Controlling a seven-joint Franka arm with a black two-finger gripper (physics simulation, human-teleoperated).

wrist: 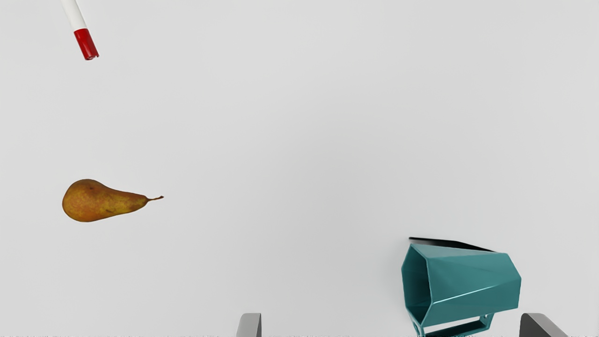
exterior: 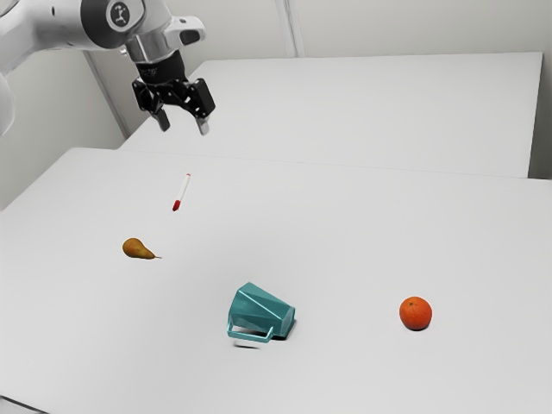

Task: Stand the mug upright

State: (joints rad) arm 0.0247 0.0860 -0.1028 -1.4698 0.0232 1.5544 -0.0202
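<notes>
Your gripper (exterior: 184, 127) is released, fingers wide apart, above the table (exterior: 345, 224); the wrist view crops the marker (wrist: 86, 44) (and the tipped mug's (wrist: 472, 281) handle (wrist: 461, 329)).

A round emblem (exterior: 120, 14) is being displayed on a dark joint cover (exterior: 97, 23) of the white robot arm (exterior: 56, 24), at the exterior view's upper left. No words, numbers or brand names are being legibly shown.

Wide gap between pear (wrist: 93, 201) and mug (wrist: 472, 281) — orange (exterior: 416, 314) well apart from both
</notes>
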